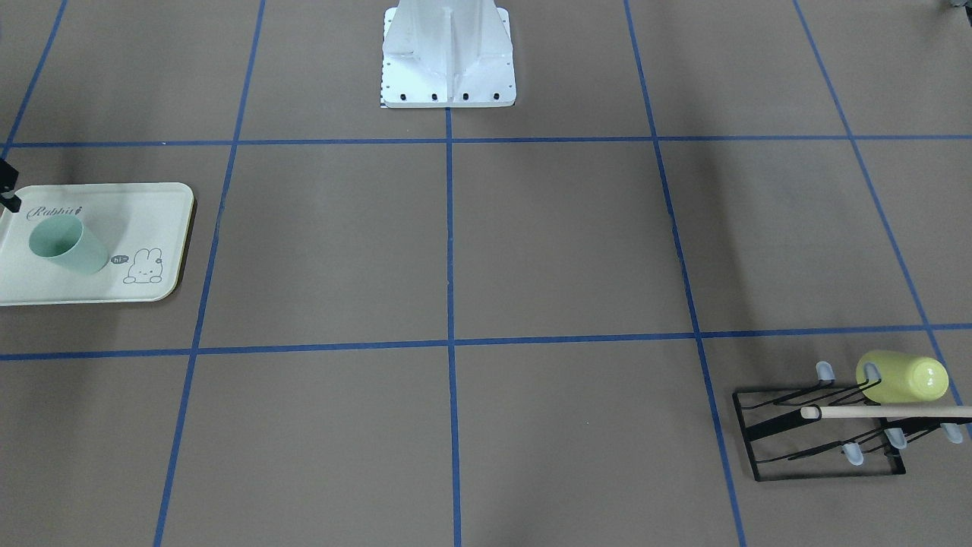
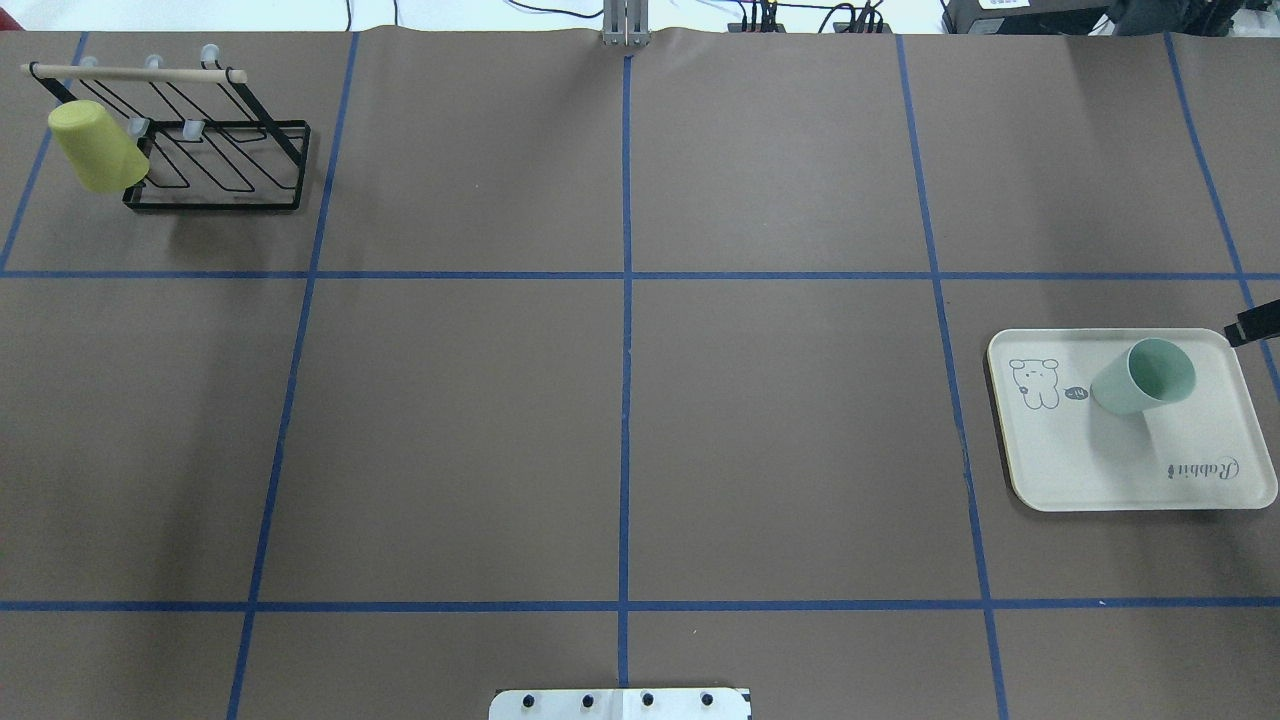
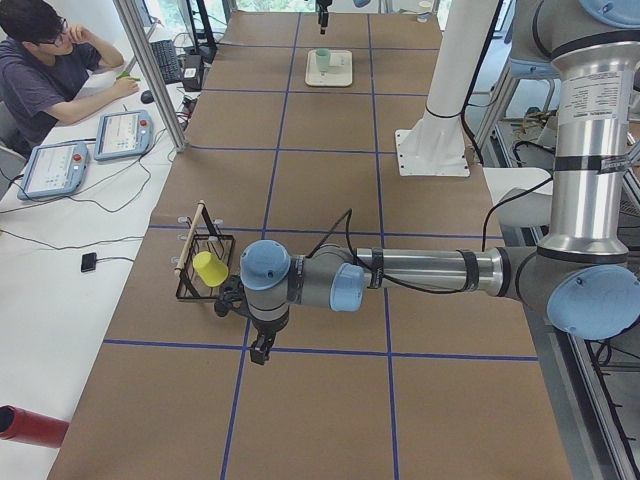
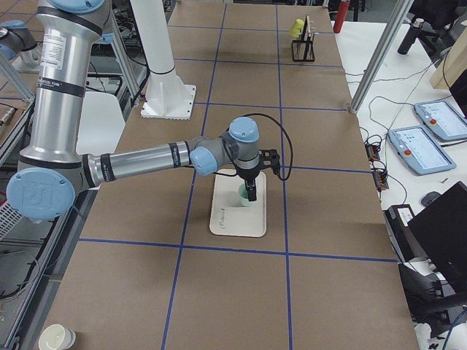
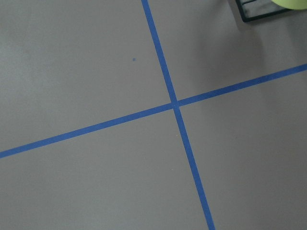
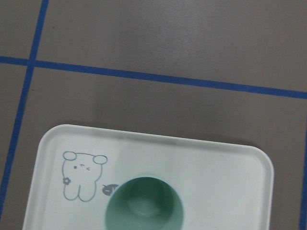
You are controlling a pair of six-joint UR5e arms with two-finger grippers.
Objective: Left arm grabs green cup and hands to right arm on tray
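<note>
Brown paper table top [image 2: 450, 430] fills the scene, cut into big squares by blue tape lines [image 2: 626, 400]. The light is soft and even, with only faint grey shadows lying across the paper. Off to one side, a white bench [image 3: 40, 300] carries two tablet-like pendants [image 3: 122, 135], and an aluminium post [image 3: 150, 70] rises at its edge. Past the far edge, black cables [image 2: 770, 18] bunch on a white surface.

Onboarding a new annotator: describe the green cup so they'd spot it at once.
Find the cream tray with the bunny drawing on the robot's right. The green cup stands upright on it, mouth up, beside the bunny. It is pale mint, unlike the yellow-green cup on the black wire rack far off on the left.
</note>
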